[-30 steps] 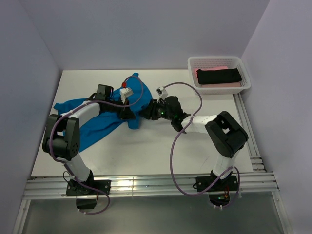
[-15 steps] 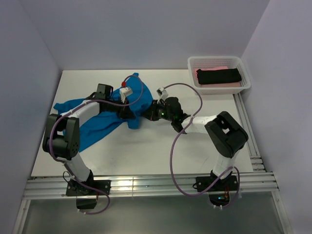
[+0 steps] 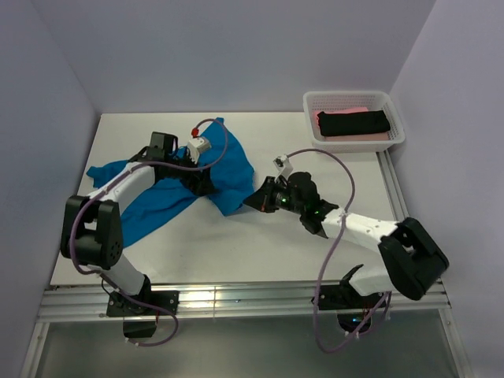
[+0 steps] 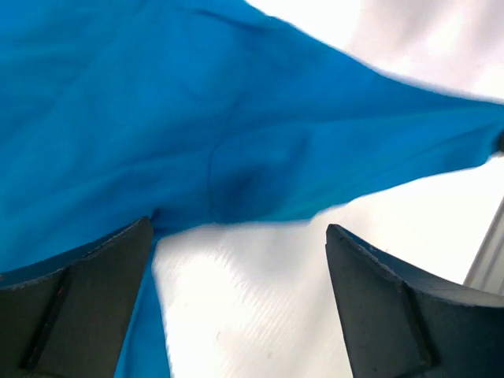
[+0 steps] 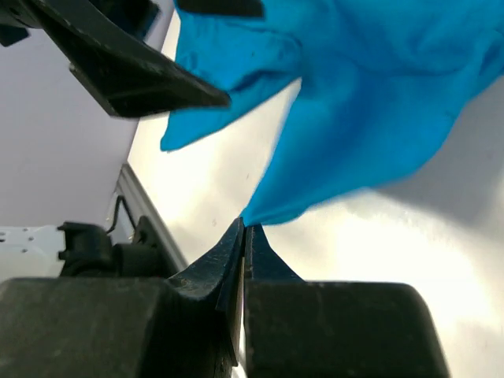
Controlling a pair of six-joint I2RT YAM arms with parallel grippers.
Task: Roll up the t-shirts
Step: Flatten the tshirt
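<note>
A turquoise t-shirt (image 3: 228,167) lies crumpled across the left and middle of the white table (image 3: 315,236). My right gripper (image 3: 252,205) is shut on a corner of this shirt (image 5: 370,102), with the cloth's tip pinched between its fingertips (image 5: 246,228) well above the table. My left gripper (image 3: 201,185) is open over the shirt's edge (image 4: 236,118); bare table shows between its fingers (image 4: 240,236) and they hold nothing. A black t-shirt (image 3: 354,123) lies folded on a pink one (image 3: 379,136) in the basket.
The white mesh basket (image 3: 346,96) stands at the table's back right corner. Metal rails (image 3: 402,228) run along the right and near edges. Pale walls close in the left, back and right sides. A dark finger of the left gripper (image 5: 134,71) crosses the right wrist view's upper left.
My left gripper opened and let go of the turquoise shirt. My right gripper closed on the shirt's corner and drew back to the right and nearer, pulling the cloth out wider.
</note>
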